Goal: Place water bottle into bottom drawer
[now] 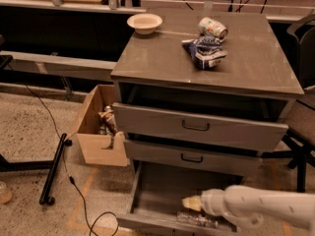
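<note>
The bottom drawer (157, 191) is pulled out, a wide grey tray with low walls. The water bottle (197, 221) lies on its side on the drawer floor near the front wall, clear with a thin label. My gripper (191, 203) is at the end of the white arm (261, 208) that reaches in from the right. It hangs over the drawer just above the bottle and slightly behind it, with a small gap between them.
The two upper drawers (197, 127) are partly open. On the cabinet top are a white bowl (144, 22), a can (212, 28) and a blue-and-white snack bag (205, 50). A cardboard box (96, 132) stands left of the cabinet. Cables and a black bar (53, 168) lie on the floor.
</note>
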You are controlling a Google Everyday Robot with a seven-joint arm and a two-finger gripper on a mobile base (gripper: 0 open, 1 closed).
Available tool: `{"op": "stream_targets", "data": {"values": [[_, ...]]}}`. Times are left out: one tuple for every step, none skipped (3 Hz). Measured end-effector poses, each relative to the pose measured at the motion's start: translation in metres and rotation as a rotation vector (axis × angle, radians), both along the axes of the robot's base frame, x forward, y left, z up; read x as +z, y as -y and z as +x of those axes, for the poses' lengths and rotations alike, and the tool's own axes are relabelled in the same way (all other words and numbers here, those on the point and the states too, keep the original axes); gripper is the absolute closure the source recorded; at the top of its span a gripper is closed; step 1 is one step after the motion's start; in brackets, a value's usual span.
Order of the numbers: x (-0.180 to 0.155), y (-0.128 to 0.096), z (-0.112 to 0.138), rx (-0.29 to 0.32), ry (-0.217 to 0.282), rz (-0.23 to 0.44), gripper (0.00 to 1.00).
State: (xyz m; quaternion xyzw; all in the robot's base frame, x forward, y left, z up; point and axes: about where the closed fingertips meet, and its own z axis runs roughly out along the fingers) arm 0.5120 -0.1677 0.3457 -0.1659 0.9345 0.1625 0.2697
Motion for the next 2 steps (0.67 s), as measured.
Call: {"op": "stream_targets", "data": {"values": [[0.032,0.025,-0.038,-0.126,0.033,0.038,0.59],[0.061,0.062,-0.077,-0.302,0.057,0.059,0.72]]}}
